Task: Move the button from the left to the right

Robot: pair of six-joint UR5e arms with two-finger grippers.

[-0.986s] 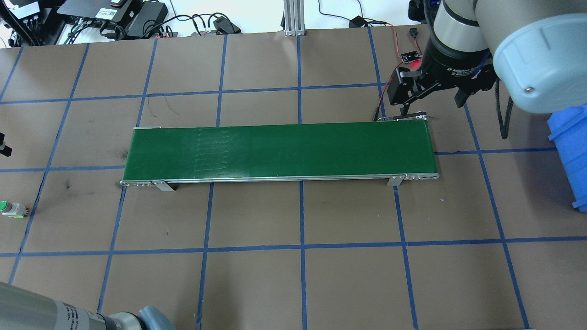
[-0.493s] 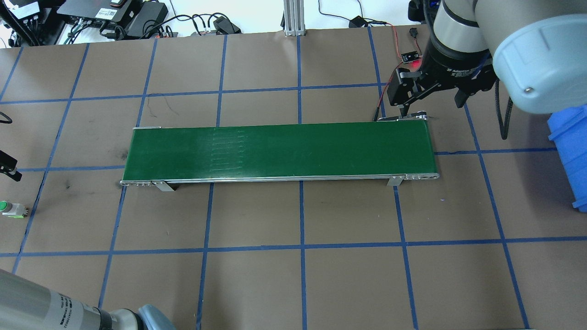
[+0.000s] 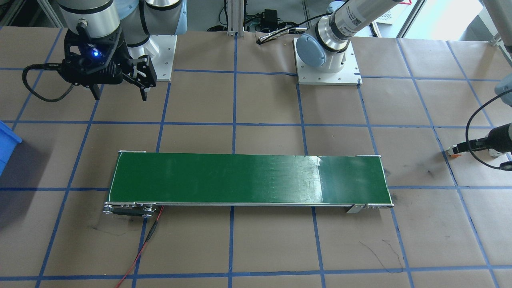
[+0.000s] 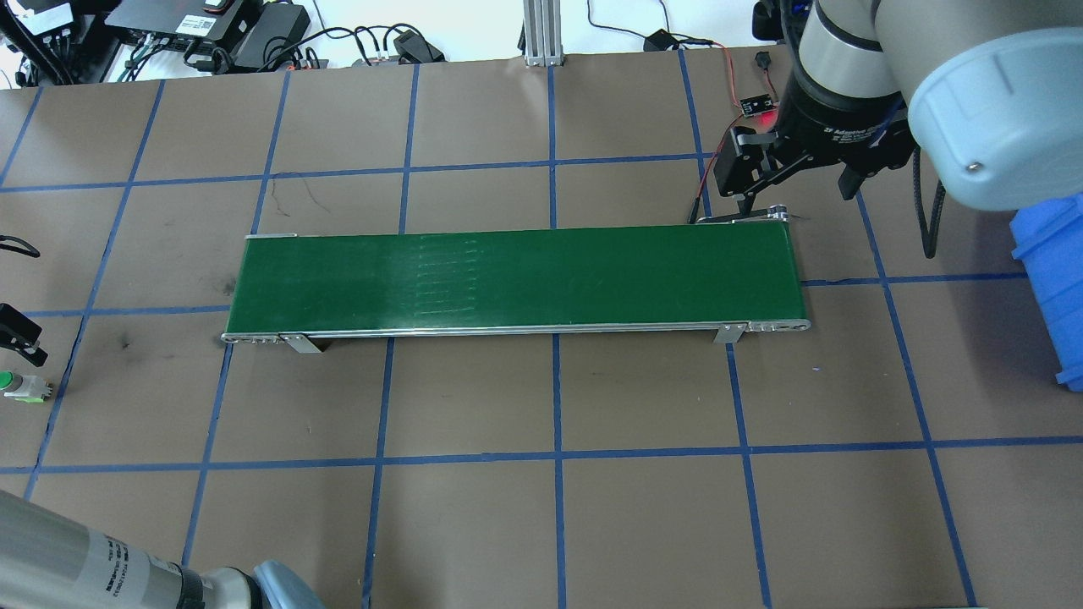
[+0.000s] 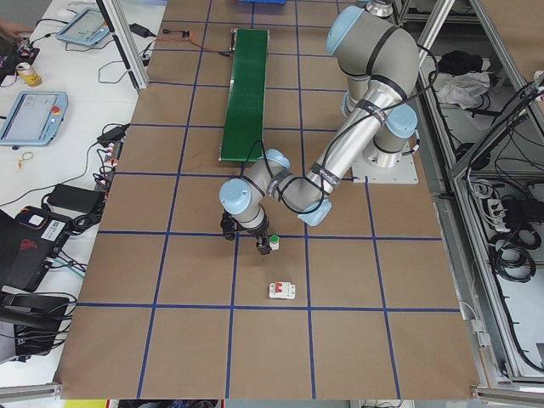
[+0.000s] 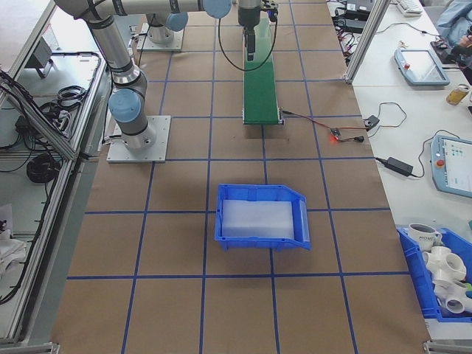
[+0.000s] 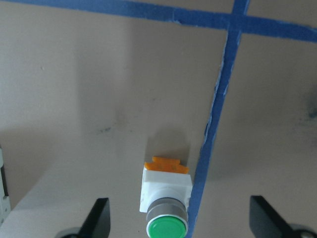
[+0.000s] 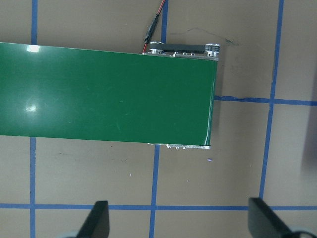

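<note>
We see the left hand (image 7: 178, 225) spread wide and empty, the button (image 7: 165, 198) lying between its fingertips at lower centre on the bench (image 7: 74, 99); the hand has moved closer. The right hand (image 8: 178, 223) hangs open, holding nothing.

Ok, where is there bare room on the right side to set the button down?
The green conveyor belt is bare along its whole top. The paper squares between the belt's right end and the blue bin are free too. It is tighter behind that end, where the right gripper hovers open by the red wire. The button lies below the open left gripper.
</note>
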